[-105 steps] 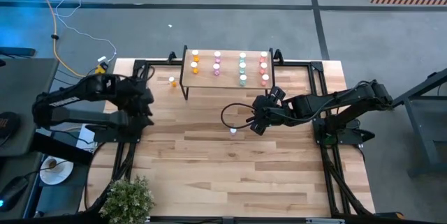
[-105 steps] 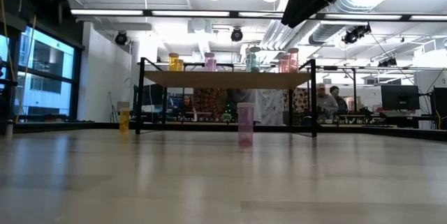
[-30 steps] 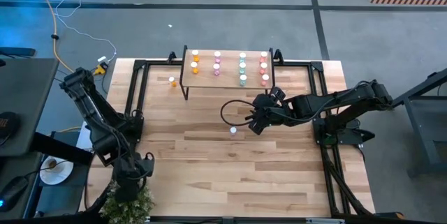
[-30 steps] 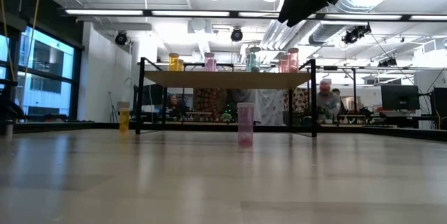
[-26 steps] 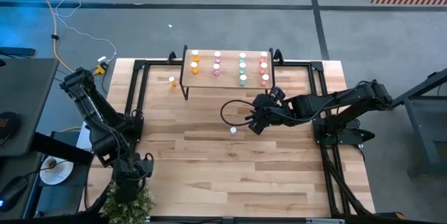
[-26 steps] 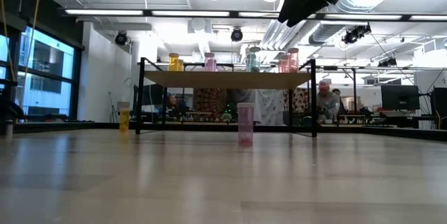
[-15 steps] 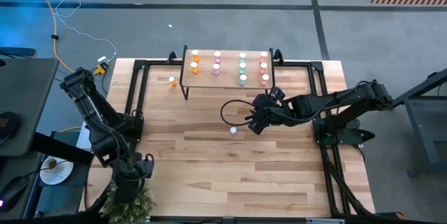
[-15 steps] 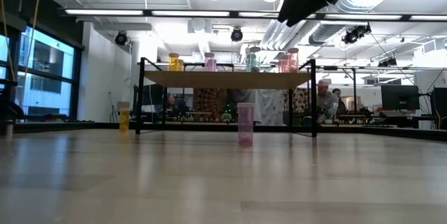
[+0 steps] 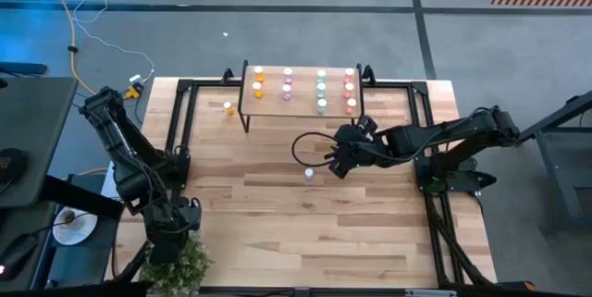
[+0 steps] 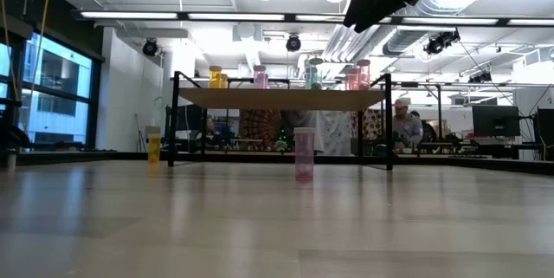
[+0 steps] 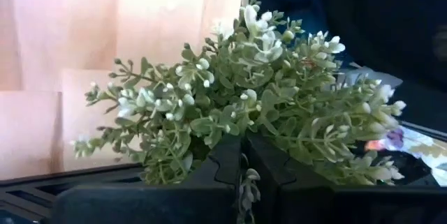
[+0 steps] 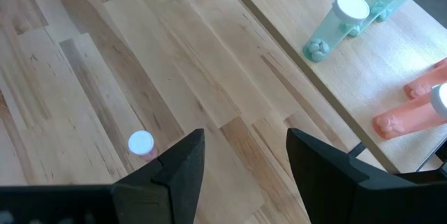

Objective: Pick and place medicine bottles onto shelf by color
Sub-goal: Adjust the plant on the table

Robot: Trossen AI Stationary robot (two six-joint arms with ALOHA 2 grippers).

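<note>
10 bottles are being carried on the shelf (image 9: 301, 103); 2 are standing on the table: orange (image 9: 228, 106) at 11 o'clock, pink (image 9: 309, 173) central. The right gripper (image 9: 337, 161), fingers apart, is being held above pink. Since earlier, the left gripper (image 9: 176, 239) is being pressed together at the plant (image 9: 182, 265), 7 o'clock.

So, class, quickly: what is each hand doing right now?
Left hand: closed on a sprig of the plant.
Right hand: open, holding nothing.

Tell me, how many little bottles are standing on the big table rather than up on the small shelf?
2: an orange white-capped bottle left of the light-wood shelf, and a pink white-capped bottle mid-table.
</note>
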